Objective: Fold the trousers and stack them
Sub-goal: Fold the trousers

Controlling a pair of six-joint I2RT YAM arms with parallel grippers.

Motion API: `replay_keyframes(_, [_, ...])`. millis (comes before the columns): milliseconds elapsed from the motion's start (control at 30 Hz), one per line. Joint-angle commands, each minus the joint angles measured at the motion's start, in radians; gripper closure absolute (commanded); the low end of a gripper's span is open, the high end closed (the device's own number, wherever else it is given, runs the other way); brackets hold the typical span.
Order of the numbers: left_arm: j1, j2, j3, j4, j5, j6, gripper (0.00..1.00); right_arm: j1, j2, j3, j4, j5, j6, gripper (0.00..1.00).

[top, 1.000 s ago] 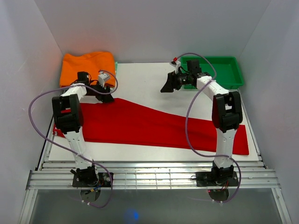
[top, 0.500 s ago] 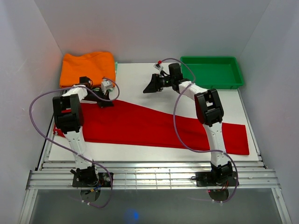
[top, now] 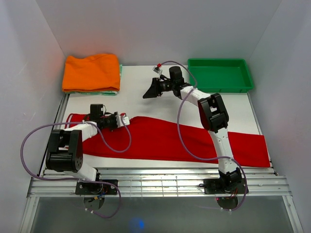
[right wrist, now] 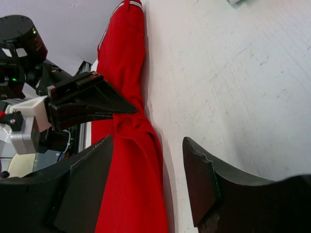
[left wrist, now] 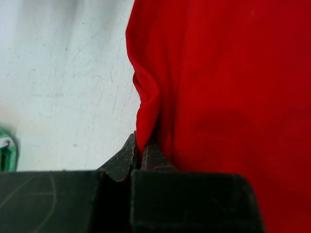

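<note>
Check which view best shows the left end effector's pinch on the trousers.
Left wrist: the left end effector is shut on an edge fold of the trousers. Top external shows it small; right wrist shows it side-on.

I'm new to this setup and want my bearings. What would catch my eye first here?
The bright red trousers, spread across the near half of the white table, dominate. The left gripper is shut on a bunched fold of their far edge near the left end, while the right gripper is open over the table farther back. An orange folded garment lies in the far left corner, a green tray in the far right.
</note>
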State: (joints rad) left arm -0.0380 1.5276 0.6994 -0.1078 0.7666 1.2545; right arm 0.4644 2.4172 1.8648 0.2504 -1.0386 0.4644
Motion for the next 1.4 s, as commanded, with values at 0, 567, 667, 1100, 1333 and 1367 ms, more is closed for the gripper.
replay_keyframes(0, [-0.013, -0.052, -0.133, 0.354, -0.075, 0.091, 0.98, 0.028, -0.001, -0.045, 0.11, -0.032, 0.112, 0.35])
replay_keyframes(567, [-0.037, 0.114, -0.578, 1.388, -0.167, 0.273, 0.94, 0.157, 0.016, -0.147, 0.245, -0.081, 0.326, 0.24])
replay_keyframes(667, [-0.037, 0.192, -0.604, 1.601, -0.161, 0.301, 0.95, 0.174, 0.019, -0.139, 0.205, -0.067, 0.304, 0.22])
replay_keyframes(1100, [-0.046, 0.241, -0.578, 1.671, -0.164, 0.313, 0.9, 0.256, 0.074, -0.127, 0.128, -0.018, 0.278, 0.21])
replay_keyframes(1333, [-0.051, 0.22, -0.583, 1.669, -0.15, 0.318, 0.81, 0.26, 0.091, -0.121, 0.173, 0.014, 0.341, 0.16])
replay_keyframes(1367, [-0.049, 0.218, -0.583, 1.669, -0.148, 0.318, 0.79, 0.261, 0.1, -0.124, 0.237, 0.015, 0.368, 0.16])
